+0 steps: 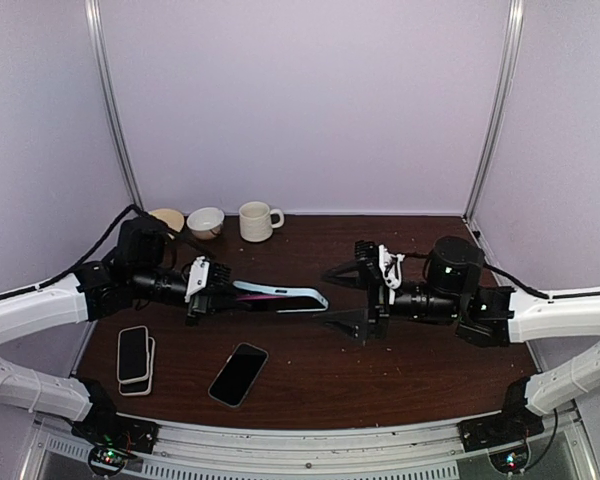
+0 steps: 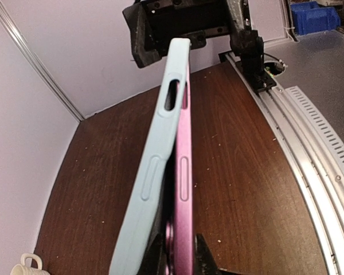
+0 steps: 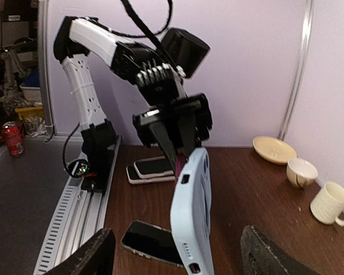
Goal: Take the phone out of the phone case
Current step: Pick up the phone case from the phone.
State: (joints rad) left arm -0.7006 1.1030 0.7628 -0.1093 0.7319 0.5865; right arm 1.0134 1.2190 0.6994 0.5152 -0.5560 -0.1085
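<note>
The left tool (image 1: pixel 218 296) is clamped on the pink phone (image 2: pixel 182 189), whose blue case (image 2: pixel 155 172) hangs partly off, and the right tool (image 1: pixel 352 298) stands wide apart.

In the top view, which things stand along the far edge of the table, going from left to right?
Left to right: shallow beige ceramic dish, small white ceramic cup, cream ceramic mug.
</note>
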